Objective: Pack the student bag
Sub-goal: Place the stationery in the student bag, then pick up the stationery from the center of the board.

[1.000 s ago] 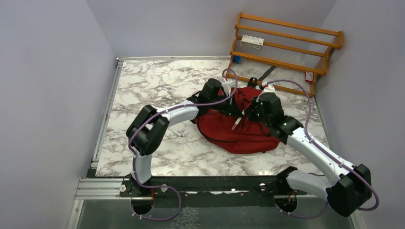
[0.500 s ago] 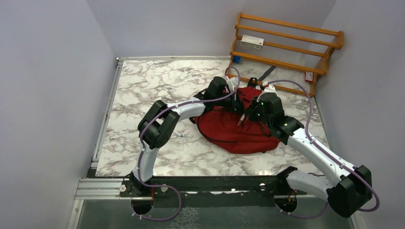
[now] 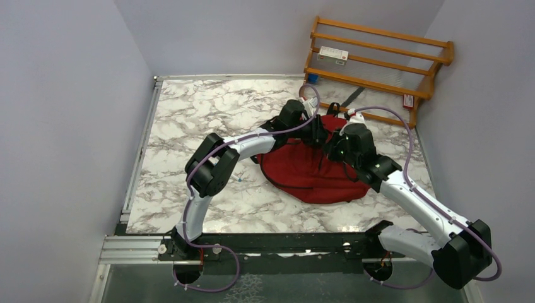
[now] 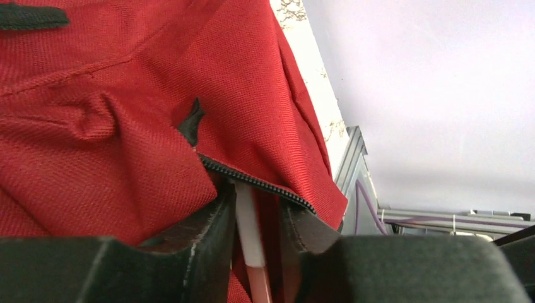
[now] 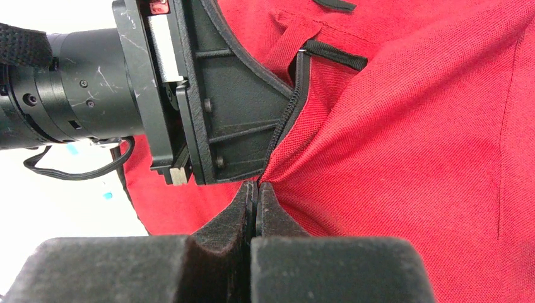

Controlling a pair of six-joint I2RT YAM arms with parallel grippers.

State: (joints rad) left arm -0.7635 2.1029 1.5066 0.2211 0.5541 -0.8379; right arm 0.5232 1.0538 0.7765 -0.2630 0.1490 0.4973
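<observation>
Two claws on student bag (image 3: 303, 173): right claw (image 5: 253, 189) pinched shut on its fabric edge; left claw (image 4: 255, 205) narrowly parted, white stick (image 4: 247, 218) between its fingers.

- This is a robotics lab cell. The left arm (image 3: 211, 165) and right arm (image 3: 416, 202), white with black joints, are bolted side by side at the near edge of the table (image 3: 189, 120).
- A bare aluminium rail (image 3: 135, 249) runs along that near edge, and another runs up the left edge.
- Purple cables (image 3: 409, 142) loop loose along both arms.
- Plain pale walls (image 3: 69, 126) close the table in on the left, far and right sides.
- A wooden rack (image 3: 378, 60) stands at the far right corner, with a small white box (image 3: 333, 55) on one rail.
- The student bag (image 3: 303, 180) lies on the marble-patterned top between the two arms.
</observation>
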